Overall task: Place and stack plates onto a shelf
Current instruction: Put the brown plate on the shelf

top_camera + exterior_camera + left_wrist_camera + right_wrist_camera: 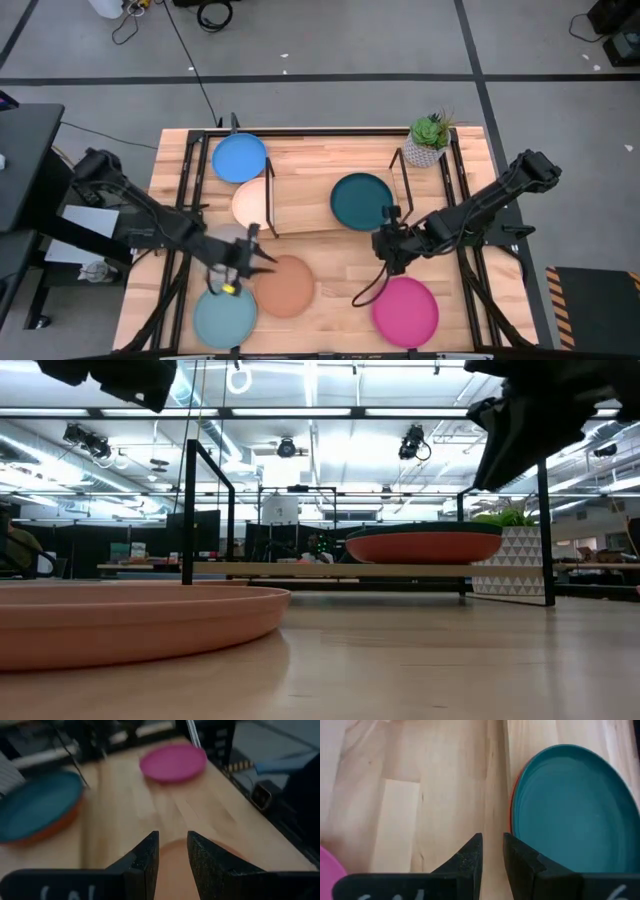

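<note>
The shelf (300,190) stands mid-table. On its right half lies the dark teal plate (362,200) on top of the orange plate (511,805). The salmon plate (287,287), light teal plate (224,318) and magenta plate (406,310) lie flat on the table near its near edge. The blue plate (239,158) and cream plate (247,203) lie by the shelf's left end. The grey plate (222,238) is half hidden by my left arm. My left gripper (262,252) hovers over the salmon plate's far-left rim, open by a narrow gap. My right gripper (385,240) hovers just in front of the shelf, also narrowly open.
A small potted plant (430,140) stands at the shelf's far right corner. Black rails (185,180) run along the tabletop's left and right sides. A black cable (368,290) loops above the table from my right gripper's wrist. Bare wood (345,265) lies between the salmon and magenta plates.
</note>
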Available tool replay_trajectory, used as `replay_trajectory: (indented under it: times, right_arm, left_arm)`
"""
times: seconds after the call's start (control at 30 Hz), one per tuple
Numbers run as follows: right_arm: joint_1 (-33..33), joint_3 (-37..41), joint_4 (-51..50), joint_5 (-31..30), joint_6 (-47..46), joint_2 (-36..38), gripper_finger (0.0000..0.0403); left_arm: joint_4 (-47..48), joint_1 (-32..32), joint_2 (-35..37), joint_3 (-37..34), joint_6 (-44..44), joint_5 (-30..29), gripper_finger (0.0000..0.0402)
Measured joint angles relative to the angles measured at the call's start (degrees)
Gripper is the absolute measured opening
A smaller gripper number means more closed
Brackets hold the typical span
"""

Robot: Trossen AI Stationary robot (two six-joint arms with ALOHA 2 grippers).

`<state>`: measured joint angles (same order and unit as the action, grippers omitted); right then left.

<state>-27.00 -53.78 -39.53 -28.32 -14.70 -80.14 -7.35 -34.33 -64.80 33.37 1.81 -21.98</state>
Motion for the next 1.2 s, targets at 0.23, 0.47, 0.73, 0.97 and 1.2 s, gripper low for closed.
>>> replay_trajectory:
  times: [0.23, 0.47, 0.73, 0.97, 1.2]
  right_arm:
    - [0.98, 2.97, 2.58, -4.77, 6.96, 0.0, 0.0081]
    - [6.58, 2.99, 2.59, -7.01, 16.85, 2.01, 0.0082]
    - [13.86, 2.99, 5.32, -9.37, 25.74, 9.89, 0.0081]
    - [18.95, 2.99, 9.98, -3.16, 29.62, 15.21, 0.0081]
    - [21.43, 2.95, 12.5, 1.23, 31.78, 15.75, 0.0081]
  left_arm:
    - [12.51, -1.63, -16.95, 14.33, 17.03, 3.25, 0.011]
    - [21.24, -4.0, -31.1, 28.29, 31.97, 4.57, 0.011]
    - [30.21, -5.54, -43.27, 40.55, 45.68, 4.11, 0.0166]
    - [37.41, -5.83, -50.62, 46.11, 50.06, 4.18, 0.0207]
    - [38.58, -5.85, -53.3, 46.62, 51.38, 4.91, 0.0183]
